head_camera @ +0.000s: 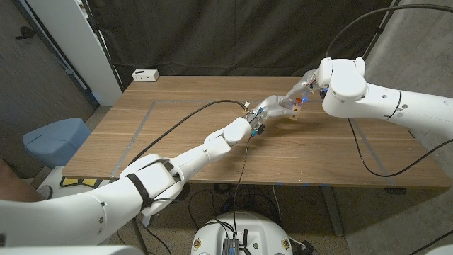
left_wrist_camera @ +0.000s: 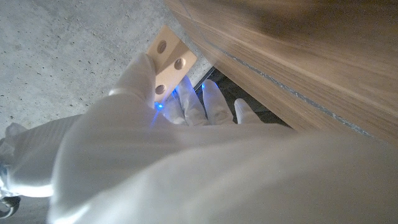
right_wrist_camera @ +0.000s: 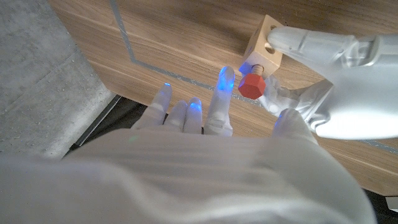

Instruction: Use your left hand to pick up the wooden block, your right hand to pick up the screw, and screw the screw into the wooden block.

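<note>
Nearest the head camera, the left white arm rises from the bottom left corner, the right one comes in from the right edge, and they meet over the far middle of the wooden table. Up there the left hand grips the wooden block, which is lifted well clear of the tabletop. In the left wrist view the block stands out past the glove with a row of round holes down one face, clamped between thumb and fingers.

From the other side the right hand has closed in on the block. Its wrist view shows the screw — red hexagonal head, shank already started in a hole of the block — with the right hand's thumb and a blue-lit fingertip around the head. Whether the pads really pinch it I cannot tell; they look in contact at best. The left hand's thumb lies across the block's top, close to the screw.

My judgement: the screw is seated but barely driven, so turning is the step in hand. The risks are plain — a twist off the hole's axis could cross the thread or tip the screw out, and torque could spin the block in the left hand's grip if that grip is light. The crowded fingers could also knock the red head loose.
</note>
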`<action>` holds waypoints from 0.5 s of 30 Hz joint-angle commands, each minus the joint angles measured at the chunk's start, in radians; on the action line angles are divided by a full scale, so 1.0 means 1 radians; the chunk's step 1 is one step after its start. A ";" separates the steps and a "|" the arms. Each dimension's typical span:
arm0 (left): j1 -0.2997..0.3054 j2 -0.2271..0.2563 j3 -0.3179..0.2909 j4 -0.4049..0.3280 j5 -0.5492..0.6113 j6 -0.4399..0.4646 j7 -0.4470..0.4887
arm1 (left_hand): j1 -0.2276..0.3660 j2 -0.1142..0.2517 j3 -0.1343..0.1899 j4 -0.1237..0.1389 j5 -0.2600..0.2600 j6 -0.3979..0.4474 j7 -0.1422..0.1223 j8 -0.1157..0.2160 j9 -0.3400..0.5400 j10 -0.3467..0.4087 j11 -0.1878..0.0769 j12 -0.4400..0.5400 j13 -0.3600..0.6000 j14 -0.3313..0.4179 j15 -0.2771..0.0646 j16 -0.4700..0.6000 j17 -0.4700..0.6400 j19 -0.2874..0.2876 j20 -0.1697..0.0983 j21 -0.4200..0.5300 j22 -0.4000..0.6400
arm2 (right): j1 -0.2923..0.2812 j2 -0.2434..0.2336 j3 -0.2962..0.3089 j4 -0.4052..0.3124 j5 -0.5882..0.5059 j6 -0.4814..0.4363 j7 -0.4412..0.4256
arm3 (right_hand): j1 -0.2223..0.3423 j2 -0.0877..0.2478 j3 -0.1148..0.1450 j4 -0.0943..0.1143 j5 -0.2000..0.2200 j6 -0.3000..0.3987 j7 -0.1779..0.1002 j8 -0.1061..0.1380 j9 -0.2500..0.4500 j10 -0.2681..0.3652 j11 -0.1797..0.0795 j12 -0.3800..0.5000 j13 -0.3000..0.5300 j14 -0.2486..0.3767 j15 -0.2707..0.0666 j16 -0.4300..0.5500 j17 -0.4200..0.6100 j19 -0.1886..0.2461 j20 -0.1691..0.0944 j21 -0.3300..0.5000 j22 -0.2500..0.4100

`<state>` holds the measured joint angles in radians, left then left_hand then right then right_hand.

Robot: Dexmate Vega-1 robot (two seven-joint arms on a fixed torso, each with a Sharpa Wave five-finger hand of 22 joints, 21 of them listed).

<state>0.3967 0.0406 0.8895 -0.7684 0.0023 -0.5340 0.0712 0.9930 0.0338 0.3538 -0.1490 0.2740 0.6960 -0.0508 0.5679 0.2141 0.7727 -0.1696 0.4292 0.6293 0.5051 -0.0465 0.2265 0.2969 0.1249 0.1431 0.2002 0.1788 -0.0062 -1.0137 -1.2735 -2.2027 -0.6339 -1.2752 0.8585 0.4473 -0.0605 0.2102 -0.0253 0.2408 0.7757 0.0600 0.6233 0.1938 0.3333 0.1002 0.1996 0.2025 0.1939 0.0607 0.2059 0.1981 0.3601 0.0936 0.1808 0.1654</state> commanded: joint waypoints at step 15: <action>-0.004 -0.005 0.004 0.013 0.001 -0.011 0.008 | -0.010 0.050 0.004 0.003 0.010 0.088 -0.054 0.001 0.005 0.032 -0.043 0.044 0.021 0.002 -0.077 -0.004 0.001 0.001 0.014 0.001 0.002 | -0.005 -0.016 0.010 -0.013 -0.054 0.021 0.084 | -0.015 -0.013 -0.027 0.000 0.046 -0.119 0.030 -0.047 0.027 -0.063 0.032 -0.013 0.008 -0.040 0.036 -0.014 0.002 -0.027 0.018 0.001 0.002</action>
<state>0.3875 0.0315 0.8928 -0.7437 0.0006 -0.5476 0.0721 0.9930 0.0339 0.3537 -0.1491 0.2742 0.6960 -0.0508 0.5674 0.2141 0.7706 -0.1718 0.4292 0.6295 0.5051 -0.0465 0.2265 0.2970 0.1279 0.1459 0.2002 0.1788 0.0044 -1.0159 -1.2799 -2.1971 -0.6626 -1.2639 0.9183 0.4357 -0.0721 0.1853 -0.0226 0.2765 0.6792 0.0844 0.5876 0.2155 0.2837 0.1251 0.1914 0.2071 0.1649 0.0898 0.1990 0.1980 0.3374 0.1053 0.1808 0.1653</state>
